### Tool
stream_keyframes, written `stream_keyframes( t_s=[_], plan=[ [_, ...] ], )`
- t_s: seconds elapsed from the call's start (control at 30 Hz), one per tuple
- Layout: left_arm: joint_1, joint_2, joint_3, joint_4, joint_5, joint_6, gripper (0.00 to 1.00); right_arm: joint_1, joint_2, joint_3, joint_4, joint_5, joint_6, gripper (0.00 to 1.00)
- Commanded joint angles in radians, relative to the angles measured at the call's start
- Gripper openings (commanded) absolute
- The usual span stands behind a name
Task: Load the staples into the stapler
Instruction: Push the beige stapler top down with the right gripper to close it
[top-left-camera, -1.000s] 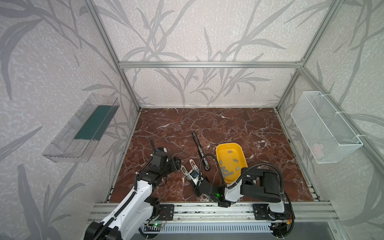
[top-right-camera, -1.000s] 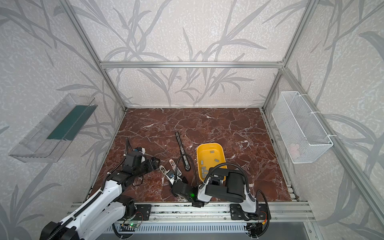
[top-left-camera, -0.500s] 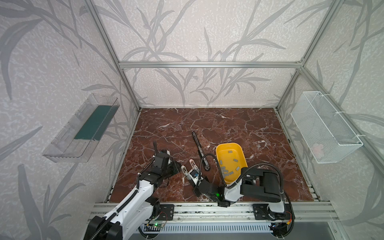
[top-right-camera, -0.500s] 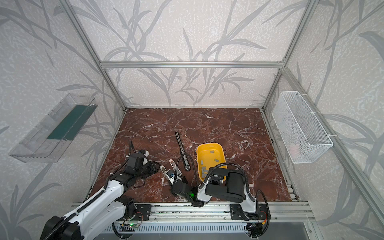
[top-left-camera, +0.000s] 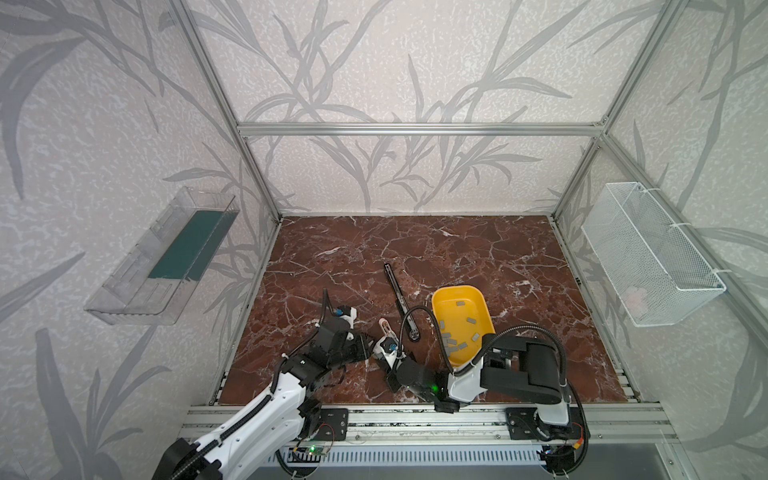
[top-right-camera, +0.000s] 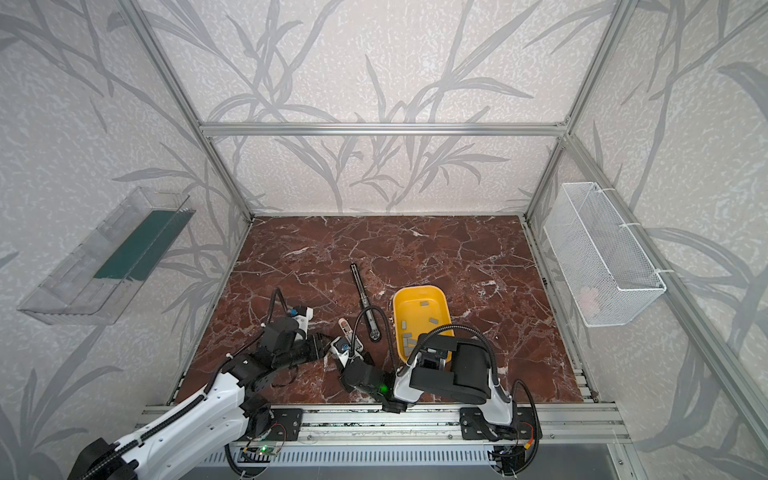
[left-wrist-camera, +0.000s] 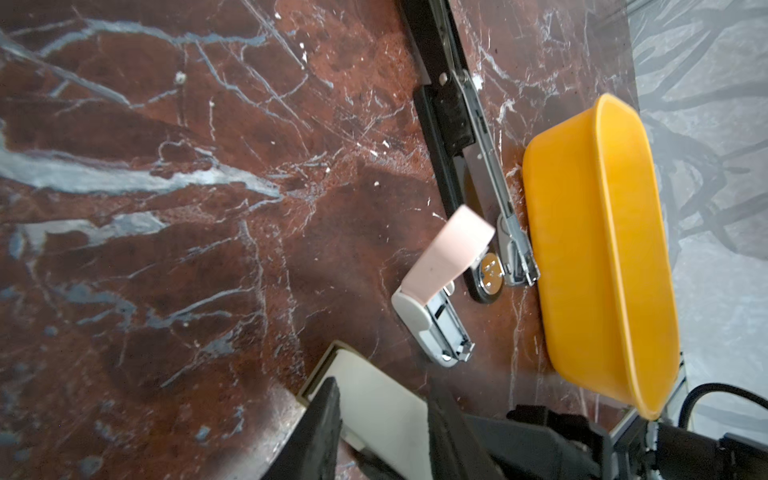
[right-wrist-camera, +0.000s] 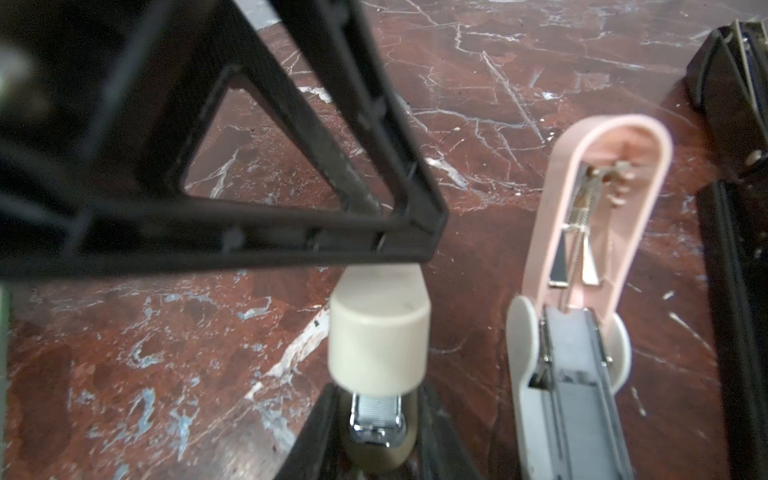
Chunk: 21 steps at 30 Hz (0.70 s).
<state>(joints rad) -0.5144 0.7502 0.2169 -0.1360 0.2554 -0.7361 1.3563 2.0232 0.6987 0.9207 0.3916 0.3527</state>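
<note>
Well apart from jaws, staples (top-left-camera: 452, 343) lie in tub (top-left-camera: 456, 286).

No words or numbers can be read here. The yellow tub (top-left-camera: 457, 291), the pink stapler (left-wrist-camera: 449, 253), the black stapler (left-wrist-camera: 451, 116) and the cream stapler (right-wrist-camera: 378, 345) all look plain, with no letters to make out.

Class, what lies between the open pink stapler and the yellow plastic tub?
A long black stapler, lying open: shown in the left wrist view and both top views.
</note>
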Motion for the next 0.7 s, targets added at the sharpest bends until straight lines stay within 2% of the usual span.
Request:
stream_keyframes(
  t_s=[0.0, 0.33, 0.67],
  plan=[
    [-0.015, -0.024, -0.019, 0.034, -0.017, 0.004, 0.35, -0.002, 0.041, -0.013, -0.117, -0.042, 0.029, 0.19],
    [-0.036, -0.015, -0.028, 0.03, 0.001, 0.081, 0.32, -0.001, 0.014, -0.01, -0.13, -0.039, 0.027, 0.21],
    [-0.039, -0.027, -0.024, 0.007, -0.025, 0.073, 0.33, 0.009, -0.132, -0.056, -0.156, -0.016, -0.007, 0.41]
  ],
)
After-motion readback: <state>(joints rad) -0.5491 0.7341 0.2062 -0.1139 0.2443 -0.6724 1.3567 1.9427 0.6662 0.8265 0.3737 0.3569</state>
